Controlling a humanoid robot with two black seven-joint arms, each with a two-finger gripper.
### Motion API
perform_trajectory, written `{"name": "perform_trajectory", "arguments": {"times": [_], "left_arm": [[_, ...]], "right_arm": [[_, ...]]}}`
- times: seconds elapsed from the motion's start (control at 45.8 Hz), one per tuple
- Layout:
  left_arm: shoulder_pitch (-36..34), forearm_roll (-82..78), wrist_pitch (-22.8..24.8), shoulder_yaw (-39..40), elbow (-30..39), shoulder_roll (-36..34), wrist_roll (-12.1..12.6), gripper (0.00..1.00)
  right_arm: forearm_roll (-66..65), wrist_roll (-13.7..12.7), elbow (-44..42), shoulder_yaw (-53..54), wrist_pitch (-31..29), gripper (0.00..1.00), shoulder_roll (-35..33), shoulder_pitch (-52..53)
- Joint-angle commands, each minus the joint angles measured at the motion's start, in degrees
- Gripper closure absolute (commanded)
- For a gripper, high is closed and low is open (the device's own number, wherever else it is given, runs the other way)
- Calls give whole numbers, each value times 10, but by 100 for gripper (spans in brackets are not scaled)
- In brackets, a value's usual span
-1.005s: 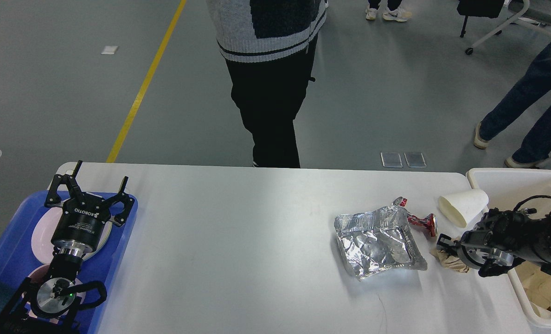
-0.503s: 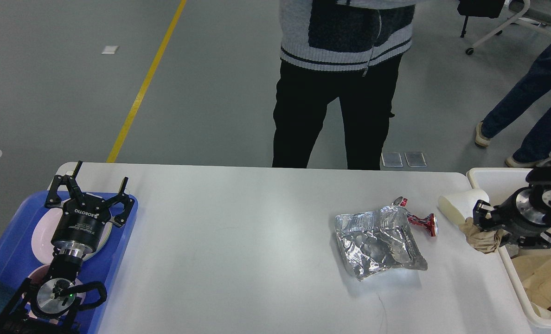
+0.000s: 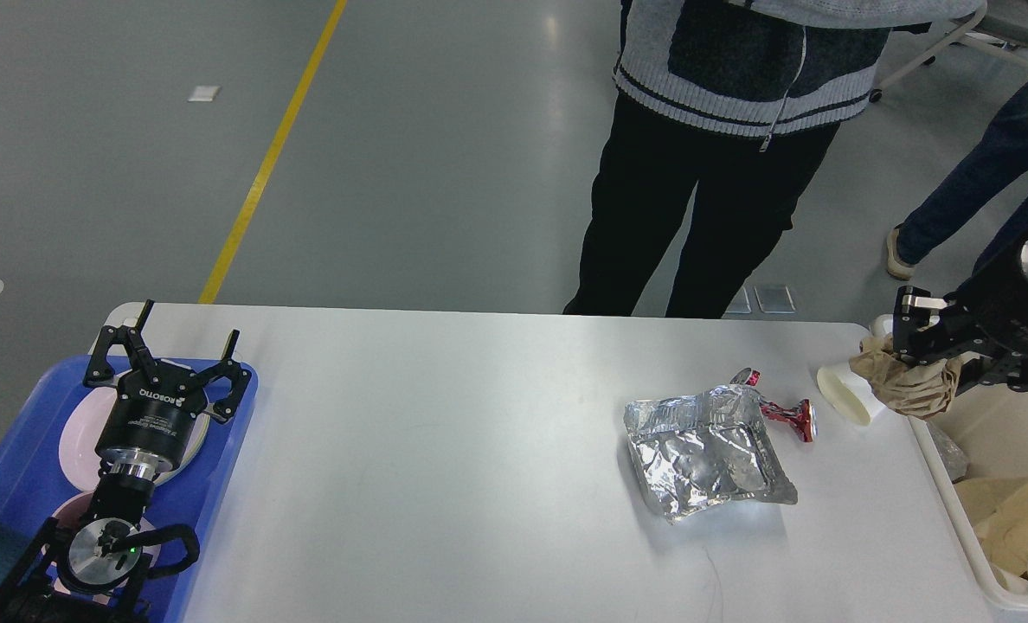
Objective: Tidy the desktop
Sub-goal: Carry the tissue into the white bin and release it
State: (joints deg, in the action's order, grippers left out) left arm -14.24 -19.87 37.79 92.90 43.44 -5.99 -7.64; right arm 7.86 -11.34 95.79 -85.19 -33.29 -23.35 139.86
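Desk (image 3: 479, 450) edge at right: right end effector (image 3: 916, 368) clamps crumpled brown paper (image 3: 908, 389); left end effector (image 3: 163, 350) gapes empty over blue tray (image 3: 21, 476).

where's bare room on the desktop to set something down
The desktop is bare between the blue tray and the foil wrapper. Crowded at right: crushed red can, paper cup, white bin.

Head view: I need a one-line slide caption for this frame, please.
Right gripper holds crumpled brown paper beside the white bin; foil pouch remains on the white desktop.
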Motion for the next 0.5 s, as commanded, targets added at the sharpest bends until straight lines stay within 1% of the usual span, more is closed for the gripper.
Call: {"name": "perform_trajectory", "arguments": {"times": [0.0, 0.153, 0.306, 0.372, 0.481], "left_arm": [[0, 1, 0, 0, 0, 0, 0, 4], [0, 0, 0, 0, 0, -1, 0, 4], [0, 1, 0, 0, -1, -1, 0, 4], [0, 0, 0, 0, 0, 0, 0, 4], [0, 0, 0, 0, 0, -1, 0, 4]], "right_arm": [[0, 0, 29, 8, -56, 100, 5, 73], [0, 0, 34, 10, -84, 100, 6, 100], [-2, 0, 24, -5, -67, 100, -9, 82], [-3, 0, 4, -30, -26, 100, -46, 48], [-4, 0, -52, -58, 76, 100, -117, -48]]}}
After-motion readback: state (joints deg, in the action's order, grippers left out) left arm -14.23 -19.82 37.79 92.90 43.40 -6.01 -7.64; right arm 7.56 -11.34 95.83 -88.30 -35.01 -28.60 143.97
